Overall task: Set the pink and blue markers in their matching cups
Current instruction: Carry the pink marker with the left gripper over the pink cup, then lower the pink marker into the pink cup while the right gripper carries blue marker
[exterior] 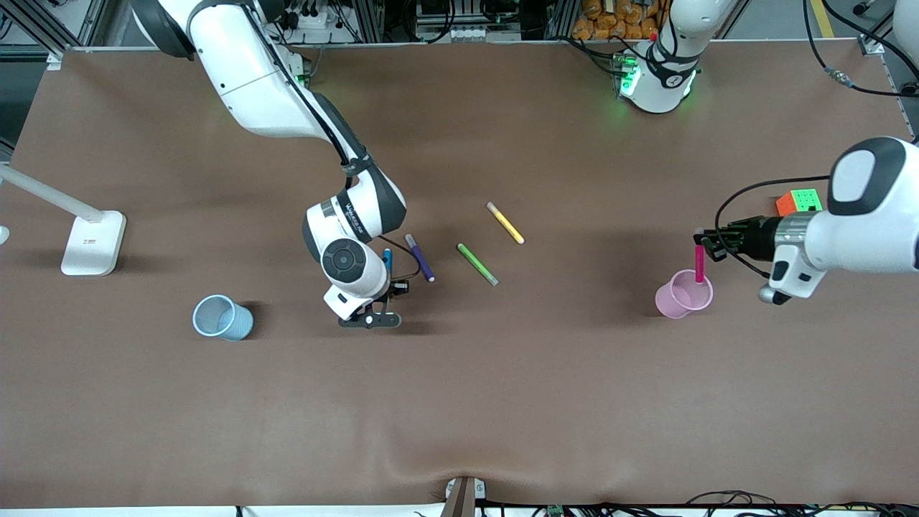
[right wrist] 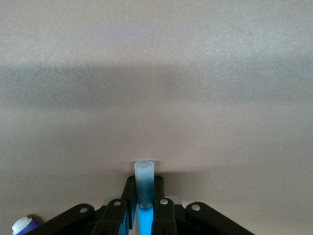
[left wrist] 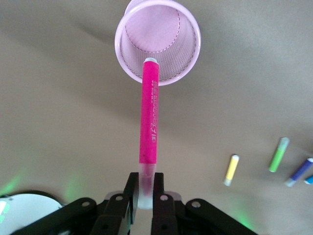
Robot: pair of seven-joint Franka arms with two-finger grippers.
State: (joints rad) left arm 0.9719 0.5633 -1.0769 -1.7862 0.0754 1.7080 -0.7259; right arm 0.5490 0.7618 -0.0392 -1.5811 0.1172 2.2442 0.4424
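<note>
My left gripper (exterior: 706,243) is shut on the pale cap of the pink marker (exterior: 699,264), which hangs upright with its lower end at the mouth of the pink mesh cup (exterior: 682,296). In the left wrist view the pink marker (left wrist: 150,117) points from the gripper (left wrist: 144,188) at the pink cup's rim (left wrist: 157,78). My right gripper (exterior: 386,278) is shut on the blue marker (exterior: 388,258), low over the table beside the purple pen. The right wrist view shows the blue marker's greyish end (right wrist: 145,183) sticking out past the gripper (right wrist: 144,196). The blue mesh cup (exterior: 222,317) stands toward the right arm's end.
A purple pen (exterior: 420,257), a green pen (exterior: 477,263) and a yellow pen (exterior: 505,222) lie mid-table. A colour cube (exterior: 798,202) sits by the left arm. A white lamp base (exterior: 93,243) stands at the right arm's end.
</note>
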